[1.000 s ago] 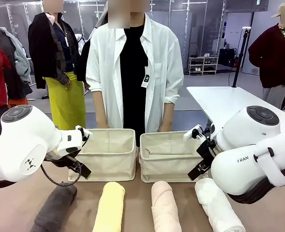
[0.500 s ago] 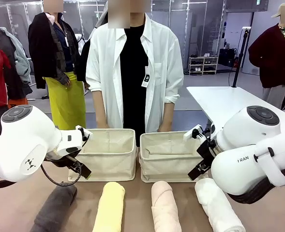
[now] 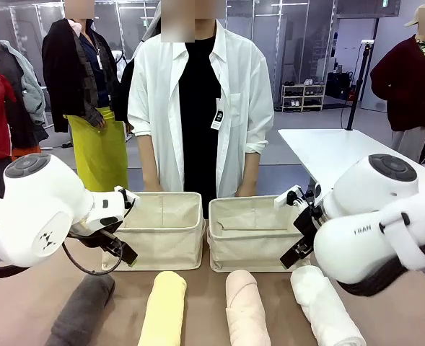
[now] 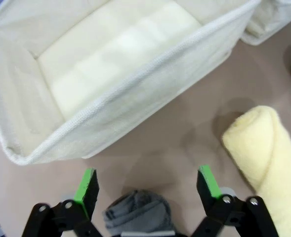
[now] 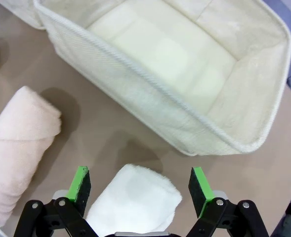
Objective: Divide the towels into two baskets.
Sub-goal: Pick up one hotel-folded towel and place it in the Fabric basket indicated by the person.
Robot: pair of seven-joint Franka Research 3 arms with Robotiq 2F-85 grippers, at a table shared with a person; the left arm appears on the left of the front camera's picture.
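Two cream canvas baskets stand side by side mid-table, the left basket point(image 3: 161, 234) and the right basket point(image 3: 250, 238), both empty inside. Four rolled towels lie in a row in front of them: dark grey point(image 3: 82, 310), pale yellow point(image 3: 163, 308), peach-pink point(image 3: 246, 306) and white point(image 3: 327, 310). My left gripper point(image 4: 147, 180) hangs open above the far end of the grey towel point(image 4: 138, 215), just short of the left basket's rim point(image 4: 135, 84), with the yellow towel point(image 4: 264, 148) beside it. Over the white towel's end point(image 5: 135, 200) my right gripper point(image 5: 140, 180) is open too, near the right basket's rim point(image 5: 135, 74).
A person in a white shirt point(image 3: 198, 108) stands at the far edge right behind the baskets. The peach-pink towel point(image 5: 17, 143) lies close to the right gripper. Bare brown tabletop point(image 5: 96, 133) separates towels and baskets. A white table point(image 3: 327, 151) stands far right.
Both arms have shifted only slightly. Towels, baskets and the person stay where they were, and both grippers remain open.
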